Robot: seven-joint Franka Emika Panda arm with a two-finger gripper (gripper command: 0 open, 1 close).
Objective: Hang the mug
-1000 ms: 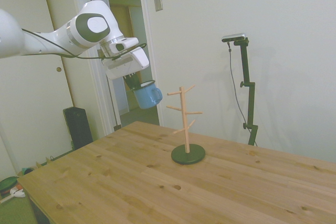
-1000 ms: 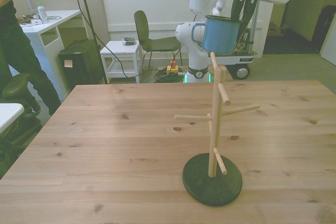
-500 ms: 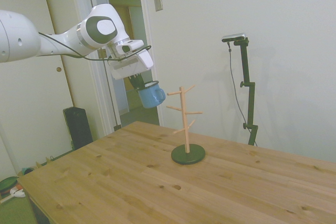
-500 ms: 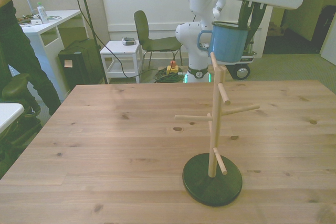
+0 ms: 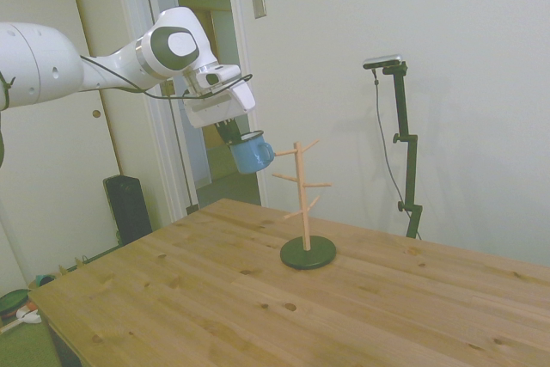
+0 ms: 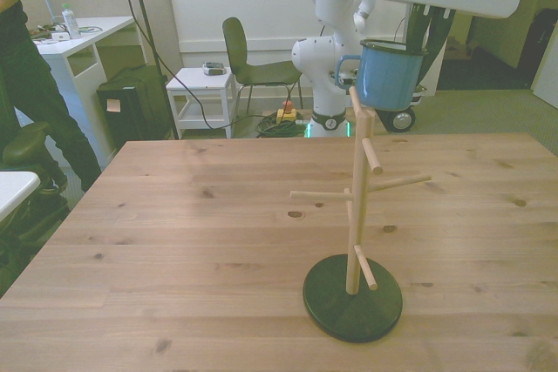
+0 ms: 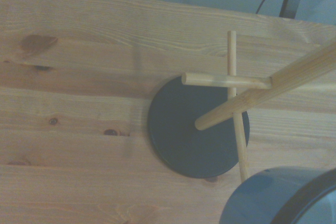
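Observation:
A small blue mug (image 5: 251, 154) (image 6: 389, 73) with a dark rim hangs in the air, my gripper (image 5: 234, 133) (image 6: 429, 30) shut on its rim, one finger inside. It is level with the top of a wooden peg stand (image 5: 301, 195) (image 6: 357, 189) on a dark round base (image 6: 352, 296). In the side view the mug sits just left of the top pegs; in the front view its handle points to the front view's left. The wrist view looks down on the base (image 7: 197, 127), the pegs and the mug's rim (image 7: 281, 195).
A person (image 6: 22, 67) stands at the front view's left, beside a white desk. A chair (image 6: 253, 63), a small white cart and a black case lie beyond the table's far edge. Bare wood (image 6: 174, 233) surrounds the stand.
My gripper has carried the mug toward the stand's top, rightward in both the side view and the front view. The stand has not moved.

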